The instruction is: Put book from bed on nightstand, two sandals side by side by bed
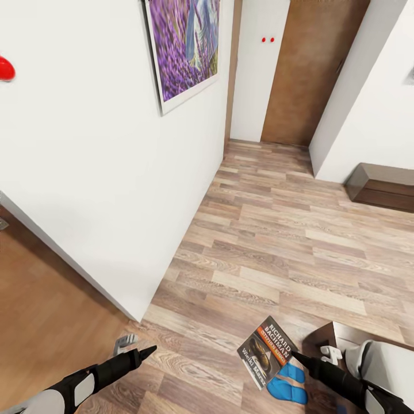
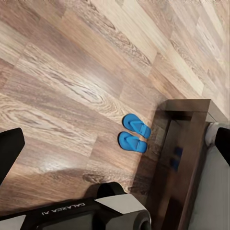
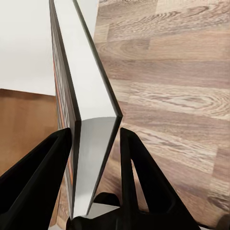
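Book (image 1: 266,352) off the bed already, pinched by its upper right corner between the fingers of the right gripper (image 1: 296,356) and carried low over the plank floor (image 1: 270,230); in the right wrist view, both black fingers (image 3: 43,177) closed against the covers of the shut hardcover. Both blue sandals (image 2: 134,133) lying side by side on the floor, touching or nearly so, just beside the dark wooden corner of the bed frame (image 2: 189,143), so that half of the job looks finished, though hard to judge whether the spacing needs tidying. Still left, by the look of it: carrying the book to a nightstand and setting it down; no lamp-topped cabinet recognisable here, only a low dark piece of furniture (image 1: 382,187) against the far right wall, too cropped to identify. Left gripper (image 1: 150,349) empty, pointing out over the floor; cannot tell how far apart its fingers stand. As for room: a broad run of open floor ahead toward the brown door (image 1: 310,69), hemmed on the left by a white wall (image 1: 103,172) whose sharp outer corner sits close to the left arm, and on the right by the bed corner and a white wall. Sandals directly beneath the book, worth steering the base around.
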